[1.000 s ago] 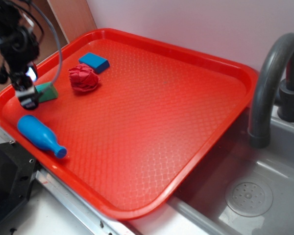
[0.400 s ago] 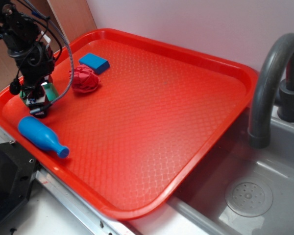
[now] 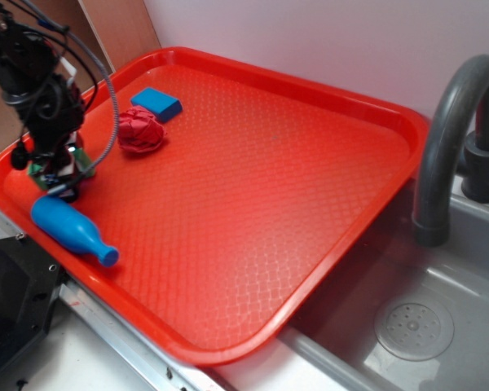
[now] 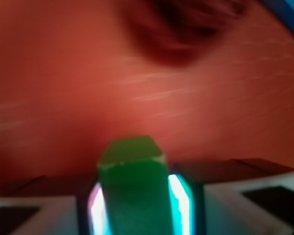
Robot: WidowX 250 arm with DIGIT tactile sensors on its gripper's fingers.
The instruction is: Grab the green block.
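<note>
The large red plastic tray [image 3: 253, 204] has a semi-glossy face pressed with a fine, scale-like texture, while its raised rim looks smooth and shinier. The small green rectangular block [image 4: 132, 191] has plain matt faces with slightly pale, worn-looking edges, as the wrist view shows it. The blue bottle-shaped plastic toy [image 3: 69, 230] is smooth with a soft sheen. The flat blue rectangular block [image 3: 156, 103] looks matt. The crumpled red cloth [image 3: 140, 130] is soft and creased, without shine. The curved grey faucet [image 3: 450, 130] looks like dull, smooth plastic. The grey sink basin [image 3: 440, 285] appears smooth and faintly reflective.
</note>
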